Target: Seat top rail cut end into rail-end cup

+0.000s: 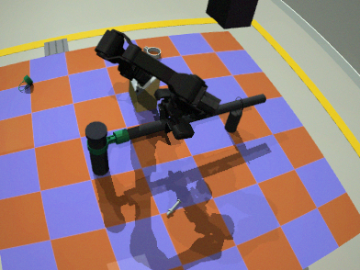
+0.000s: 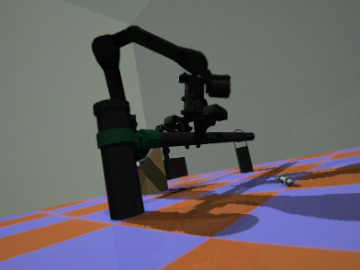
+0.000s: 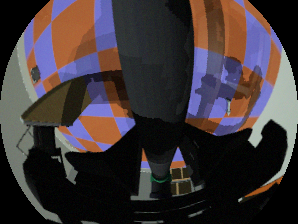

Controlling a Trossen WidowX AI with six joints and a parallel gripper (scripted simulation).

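Observation:
The dark rail (image 1: 253,101) (image 2: 174,139) (image 3: 155,60) runs nearly level from the wire loop (image 1: 239,99) (image 2: 235,133) over the small post (image 1: 233,121) (image 2: 244,159) to the green rail-end cup (image 1: 120,136) (image 2: 148,139). Its near end meets the cup mouth in line; how deep it sits is hidden inside. The cup hangs on the green brace band (image 1: 97,147) (image 2: 115,138), high on the big post (image 1: 100,164) (image 2: 123,188), a little below its cap (image 1: 96,130) (image 2: 111,106). My gripper (image 1: 172,125) (image 2: 193,140) (image 3: 156,122) is shut on the rail's middle, from above.
A tan block (image 1: 144,97) (image 2: 153,174) (image 3: 65,105) stands behind the rail. A small pale bolt (image 1: 174,208) (image 2: 286,180) (image 3: 229,106) lies in front. A pale ring (image 1: 152,51), a green cap with a wire (image 1: 28,81) and a grey plate (image 1: 56,47) lie farther back.

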